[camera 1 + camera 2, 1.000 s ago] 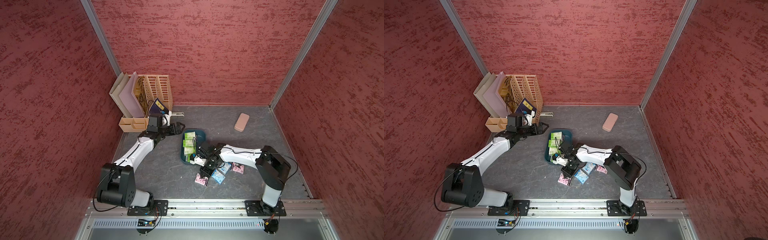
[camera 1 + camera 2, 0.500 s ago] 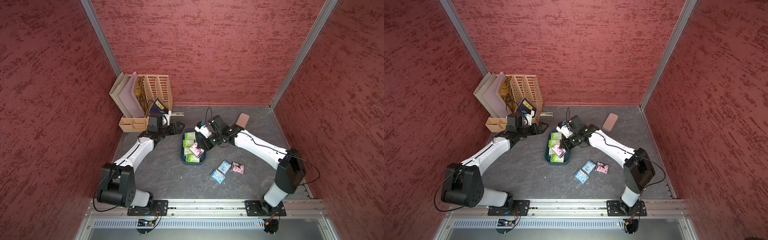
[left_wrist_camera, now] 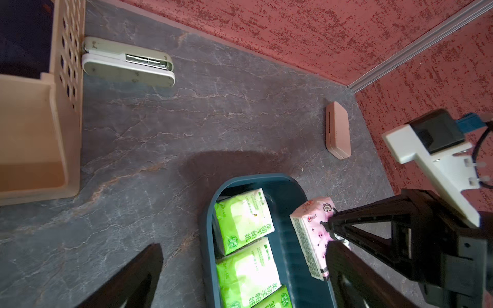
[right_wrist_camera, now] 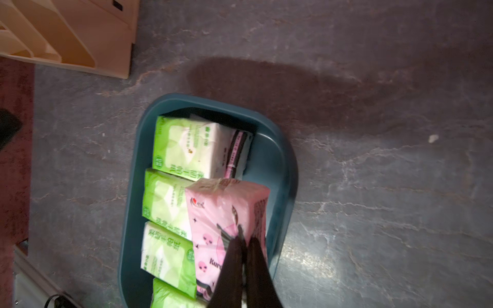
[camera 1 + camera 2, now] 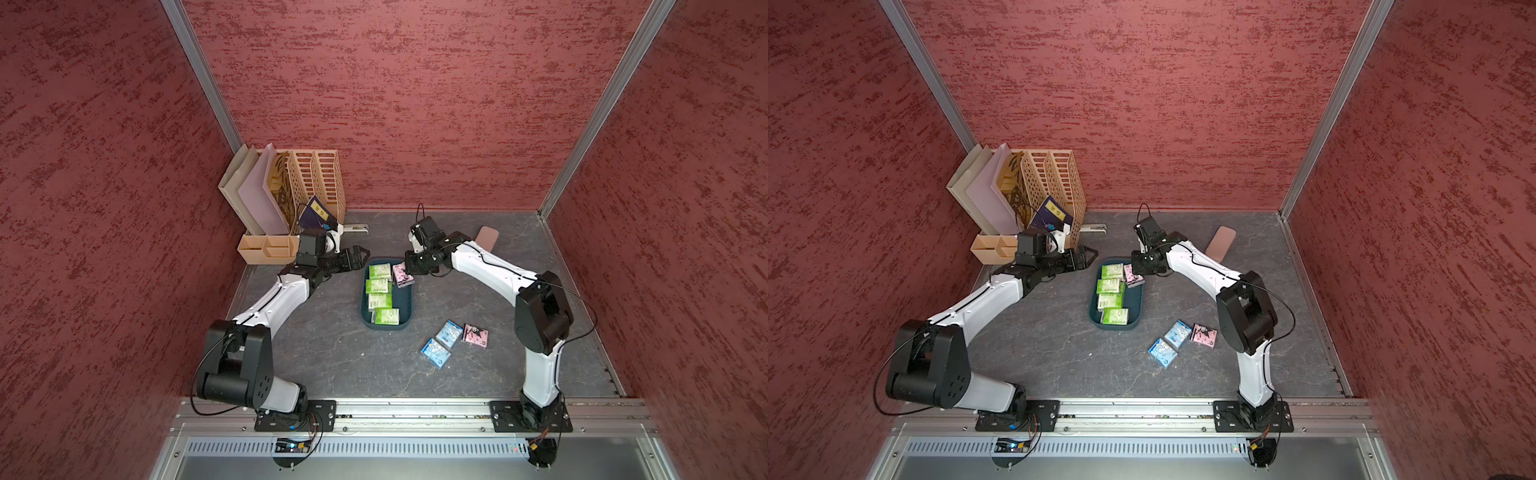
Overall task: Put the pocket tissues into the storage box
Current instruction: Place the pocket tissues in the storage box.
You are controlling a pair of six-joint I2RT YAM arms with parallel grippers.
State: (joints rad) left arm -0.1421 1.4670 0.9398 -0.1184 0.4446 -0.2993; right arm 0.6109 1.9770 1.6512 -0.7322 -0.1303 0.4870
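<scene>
One pink plastic tissue packet (image 4: 224, 213) printed with black cartoon figures hangs pinched at one end in the right claw (image 4: 244, 240), whose two dark fingers (image 4: 232, 266) are pressed almost together on it. The packet is tilted and juts out from the fingertips over the far end of the dark teal shallow plastic storage box (image 5: 405, 307), close to its right wall; in both top views (image 5: 402, 275) (image 5: 1133, 276) it overlaps that rim. Whether it touches the box cannot be told.

Four green-and-white packets (image 5: 380, 271) (image 5: 378, 286) (image 5: 380, 300) (image 5: 386, 316) lie flat in a row along the left side of the box, from far end to near end. In the right wrist view a further packet with a pink-and-black edge (image 4: 237, 152) stands on its side just beside the farthest green one, beyond the held packet.

Two light blue packets (image 5: 449, 333) (image 5: 435, 353) and a second pink packet (image 5: 475, 336) lie on the grey marbled tabletop (image 5: 332, 353), right of the box's near end, apart from it and just beside one another.

The left claw (image 5: 361, 255) is spread wide and holds nothing; it hovers just beyond the box's far left corner.

Farther out, a beige slotted file organizer (image 5: 320, 178) stands in the far left corner with a white stapler (image 3: 128, 62) beside it, and a plain pink rounded case (image 3: 337, 130) lies near the back wall, partly behind the right arm in a top view.
</scene>
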